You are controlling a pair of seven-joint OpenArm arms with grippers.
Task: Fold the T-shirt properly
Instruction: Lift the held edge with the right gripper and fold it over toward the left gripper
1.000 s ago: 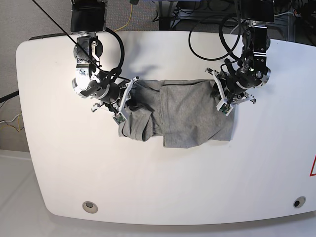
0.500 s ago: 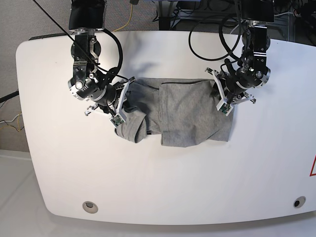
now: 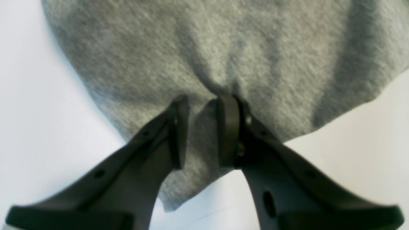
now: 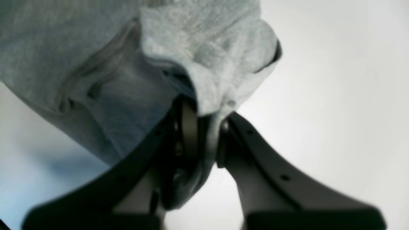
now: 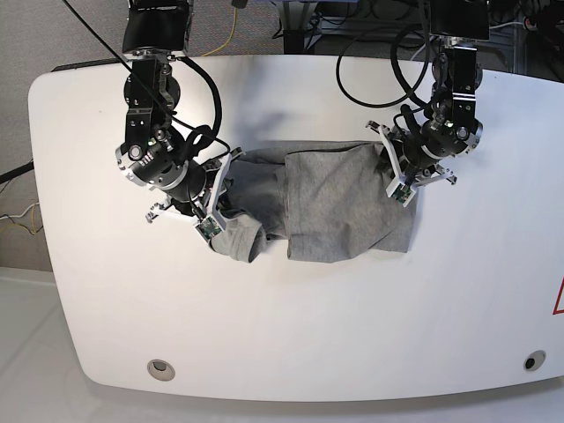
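Left wrist view: our left gripper (image 3: 202,127) pinches a fold of the T-shirt (image 3: 223,57) between narrow jaws. Right wrist view: our right gripper (image 4: 204,140) clamps bunched cloth, while base view shows the shirt crumpled on the table (image 5: 291,326) between both arms

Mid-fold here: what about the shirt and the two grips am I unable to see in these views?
- T-shirt print and tag: not visible in any view; only plain grey fabric faces the cameras.
- Left end effector: the fabric between the pads is blurred; layer count unclear.
- Right end effector: bunched cloth covers the tips; base view blocked by the arm.
- Sleeves: lost in crumpled folds, base view.
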